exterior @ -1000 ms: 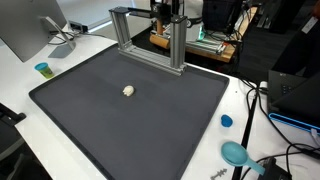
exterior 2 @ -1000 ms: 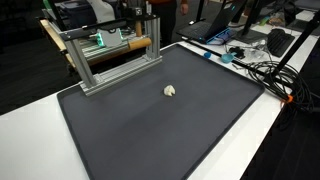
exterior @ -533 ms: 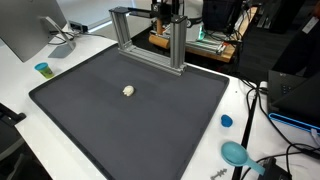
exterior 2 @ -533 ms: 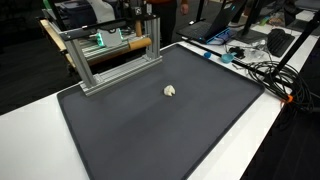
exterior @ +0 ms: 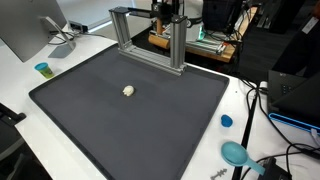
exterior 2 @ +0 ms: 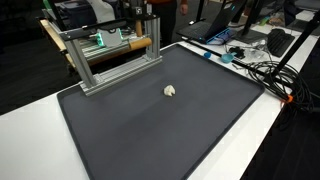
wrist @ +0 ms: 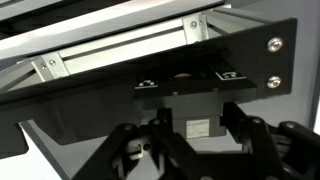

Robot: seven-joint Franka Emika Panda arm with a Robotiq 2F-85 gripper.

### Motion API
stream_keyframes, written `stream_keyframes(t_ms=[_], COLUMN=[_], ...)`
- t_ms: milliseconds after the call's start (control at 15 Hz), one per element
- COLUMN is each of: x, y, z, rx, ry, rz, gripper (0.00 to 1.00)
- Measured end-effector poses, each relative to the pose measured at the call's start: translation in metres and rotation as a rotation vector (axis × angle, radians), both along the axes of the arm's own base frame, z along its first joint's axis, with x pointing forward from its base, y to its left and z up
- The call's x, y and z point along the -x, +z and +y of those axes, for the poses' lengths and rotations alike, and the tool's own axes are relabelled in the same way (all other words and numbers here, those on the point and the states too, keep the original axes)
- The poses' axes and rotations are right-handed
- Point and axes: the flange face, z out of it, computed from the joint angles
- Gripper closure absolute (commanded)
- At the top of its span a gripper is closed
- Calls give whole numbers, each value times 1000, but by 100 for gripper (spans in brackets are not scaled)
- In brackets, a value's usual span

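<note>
My gripper (wrist: 198, 120) is up at the aluminium frame (exterior: 150, 45) at the far edge of the black mat (exterior: 130, 120). In the wrist view its two fingers sit flush against both sides of a small black block with a white label (wrist: 198, 112), under a black plate with screws (wrist: 250, 60). In both exterior views only the arm's end shows, above the frame's top bar (exterior: 167, 12) (exterior 2: 150, 12). A small white object (exterior: 128, 90) (exterior 2: 171, 91) lies alone in the middle of the mat, well away from the gripper.
A monitor (exterior: 30, 30) and a small teal cup (exterior: 42, 69) stand beside the mat. A blue cap (exterior: 226, 121), a teal round thing (exterior: 234, 153) and cables (exterior 2: 262, 68) lie on the white table beside the mat. Lab gear crowds the space behind the frame.
</note>
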Motion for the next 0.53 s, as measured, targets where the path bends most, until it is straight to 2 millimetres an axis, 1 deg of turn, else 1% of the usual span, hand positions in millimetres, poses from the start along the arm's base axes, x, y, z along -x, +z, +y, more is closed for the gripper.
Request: stream_keyframes(t_ms=[67, 133, 200, 267, 333, 400, 533], x=[0, 0, 0, 0, 0, 0, 0], y=[0, 0, 0, 0, 0, 0, 0], z=[0, 0, 0, 1, 1, 1, 2], rx=[3, 5, 6, 7, 8, 9, 11], ry=[12, 23, 33, 41, 50, 56, 69], rz=[0, -1, -3, -3, -3, -3, -3], gripper=[17, 34, 26, 24, 29, 43, 58])
